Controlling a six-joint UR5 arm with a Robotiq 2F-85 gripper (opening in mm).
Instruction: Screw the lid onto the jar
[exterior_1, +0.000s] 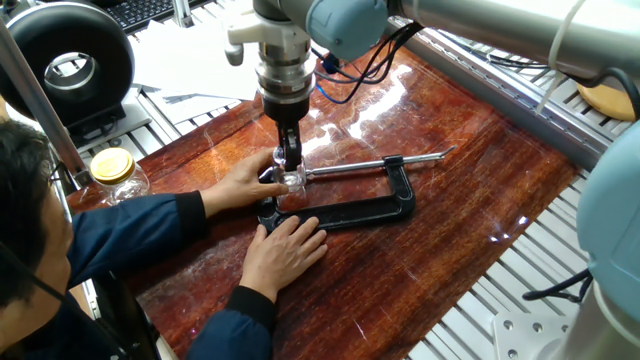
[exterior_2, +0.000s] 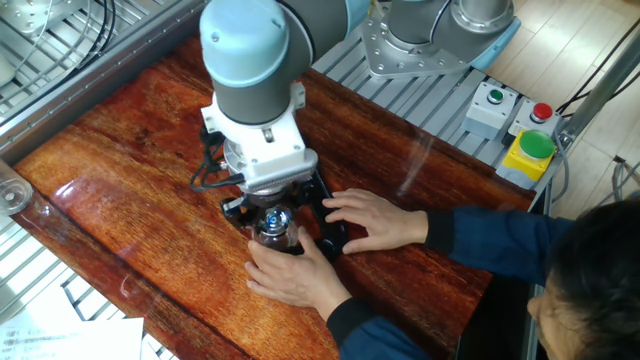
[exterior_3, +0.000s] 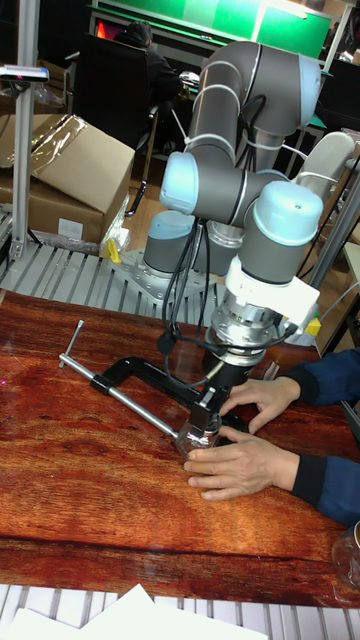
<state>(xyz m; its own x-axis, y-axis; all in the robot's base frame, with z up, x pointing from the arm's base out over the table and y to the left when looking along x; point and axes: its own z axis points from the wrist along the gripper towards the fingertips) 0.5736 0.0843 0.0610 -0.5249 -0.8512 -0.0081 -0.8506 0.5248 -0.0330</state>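
The arm reaches in from the upper right of one fixed view, its wrist turned straight down so that the gripper points vertically at the wooden surface, a little left of the frame's centre. The gripper's fingers are drawn in narrow over the top of the jar, where the lid would sit; the lid is shiny silver, but I cannot tell whether the fingers actually grip it. In the other fixed view the wrist hides the fingertips, and only the jar shows below it, mid-frame.

A person at the lower left of one fixed view has two hands on the surface. One hand cups the jar from the left, touching it; the other hand lies flat just below, on the frame of a black clamp. In the tall fixed view both hands sit right of centre, the nearer hand around the jar.

Counted: one arm, one gripper, one clear jar, one clamp with a single long screw bar running towards the right, and two hands. A second jar with a yellow lid stands apart at the left edge.
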